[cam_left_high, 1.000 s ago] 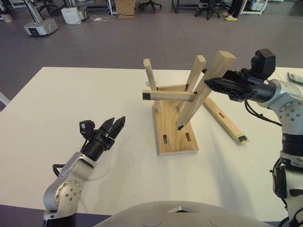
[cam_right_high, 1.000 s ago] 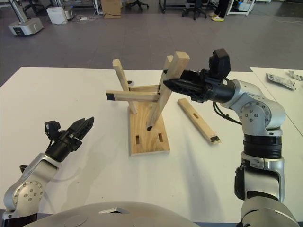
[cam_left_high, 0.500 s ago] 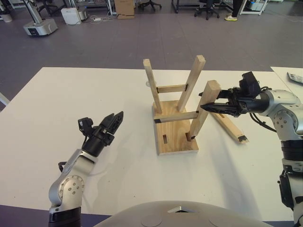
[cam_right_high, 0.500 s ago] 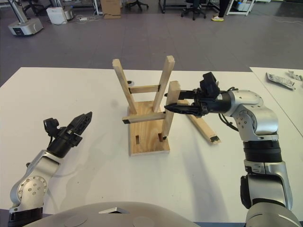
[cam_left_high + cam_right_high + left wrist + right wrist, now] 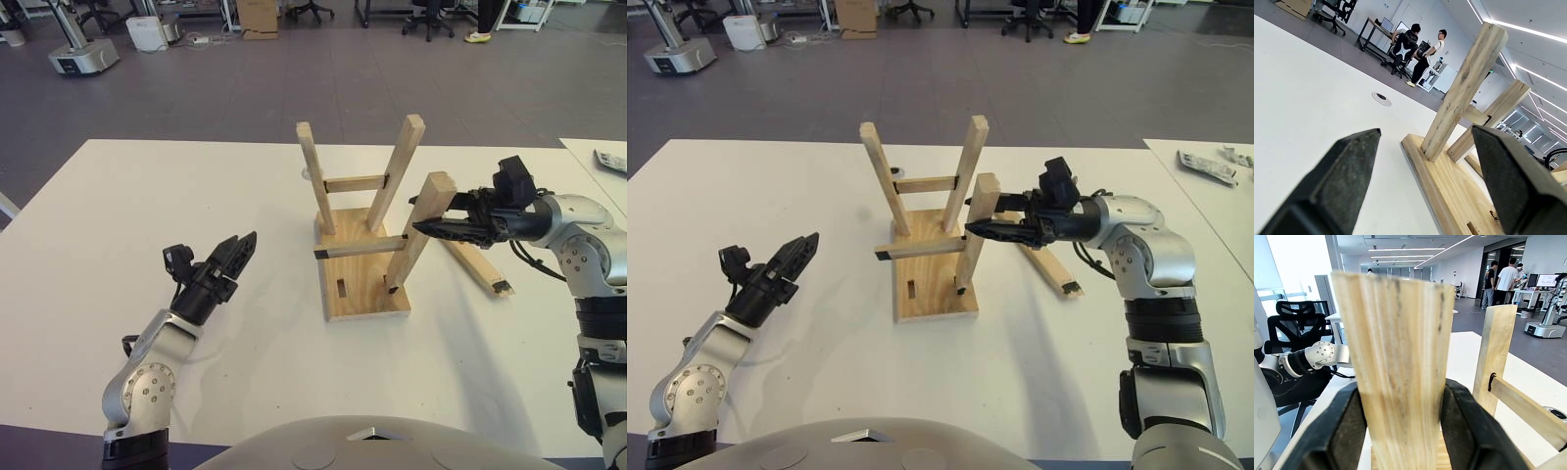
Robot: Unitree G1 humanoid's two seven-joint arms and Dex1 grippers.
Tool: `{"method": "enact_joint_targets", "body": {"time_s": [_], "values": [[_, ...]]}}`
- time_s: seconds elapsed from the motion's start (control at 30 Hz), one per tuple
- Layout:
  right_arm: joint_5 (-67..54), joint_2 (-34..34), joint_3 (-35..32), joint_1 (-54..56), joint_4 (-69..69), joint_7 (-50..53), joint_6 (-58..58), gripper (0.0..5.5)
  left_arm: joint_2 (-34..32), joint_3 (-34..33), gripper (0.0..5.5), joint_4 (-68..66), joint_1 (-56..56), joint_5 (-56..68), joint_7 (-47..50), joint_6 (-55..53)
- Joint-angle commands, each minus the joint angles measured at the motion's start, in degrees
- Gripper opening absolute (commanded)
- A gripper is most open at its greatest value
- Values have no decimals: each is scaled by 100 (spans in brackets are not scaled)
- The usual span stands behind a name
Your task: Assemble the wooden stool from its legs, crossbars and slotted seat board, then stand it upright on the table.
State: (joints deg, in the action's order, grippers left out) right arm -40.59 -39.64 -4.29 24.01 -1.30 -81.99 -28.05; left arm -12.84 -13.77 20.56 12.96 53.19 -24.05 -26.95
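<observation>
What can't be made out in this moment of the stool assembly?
- Head views: whether the held leg is seated in its seat board slot; too small.
- Head views: the loose leg, far end hidden behind the right hand.
- Right wrist view: that slot, blocked by the held leg.

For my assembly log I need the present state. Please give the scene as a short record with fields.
board: flat on the table
far legs: two, standing on the board, joined by the far crossbar
third leg: tilted, lower end at the board's near right slot, near crossbar attached
loose leg: lying on the table, right of the board
right gripper: shut on the third leg, near its top
left gripper: open, empty, left of the board
</observation>
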Motion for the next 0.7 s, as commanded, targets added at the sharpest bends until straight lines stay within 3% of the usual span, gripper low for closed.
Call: {"method": "enact_joint_targets", "body": {"time_s": [0.03,0.37,0.7], "values": [[231,-56,132,-2,-168,-164,196,207,-26,-7,341,-55,28,-137,-60,43],[749,5,807,715,-901,-760,634,207,76,94,341,-19,127,-120,-214,-20],[803,-338,659,-478,-859,-765,644,207,108,-22,341,61,264,-40,-300,-9]]}}
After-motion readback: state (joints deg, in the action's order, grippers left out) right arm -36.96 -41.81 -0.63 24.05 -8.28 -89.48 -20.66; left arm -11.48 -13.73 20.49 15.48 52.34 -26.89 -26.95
